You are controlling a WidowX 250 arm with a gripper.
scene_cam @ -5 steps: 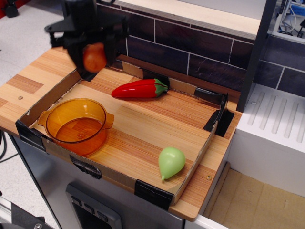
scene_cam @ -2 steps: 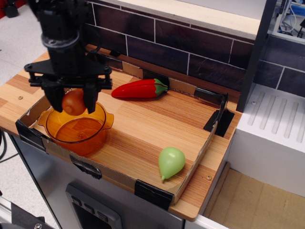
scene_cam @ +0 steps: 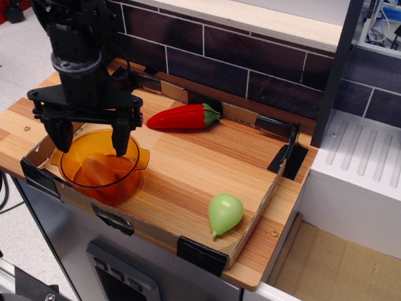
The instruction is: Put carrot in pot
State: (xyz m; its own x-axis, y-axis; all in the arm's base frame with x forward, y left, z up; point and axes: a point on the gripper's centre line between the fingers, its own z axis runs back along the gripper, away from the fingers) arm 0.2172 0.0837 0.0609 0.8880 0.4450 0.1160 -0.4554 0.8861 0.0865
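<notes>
The amber transparent pot [scene_cam: 135, 160] sits at the front left of the cardboard-edged tray. The orange carrot [scene_cam: 95, 170] lies inside the pot on its bottom, free of the fingers. My black gripper [scene_cam: 93, 139] hangs right above the pot, open, with one finger [scene_cam: 121, 137] at the right and the other at the left, both just over the rim. Nothing is between the fingers.
A long red chili pepper [scene_cam: 183, 117] lies at the back of the tray. A pale green pear-shaped toy [scene_cam: 224, 213] lies near the front right. The cardboard rim [scene_cam: 207, 256] with black tape runs around the wooden board. A white appliance [scene_cam: 357, 182] stands to the right.
The gripper came down from the back left to over the pot with the carrot, then opened. The carrot dropped into the pot.
</notes>
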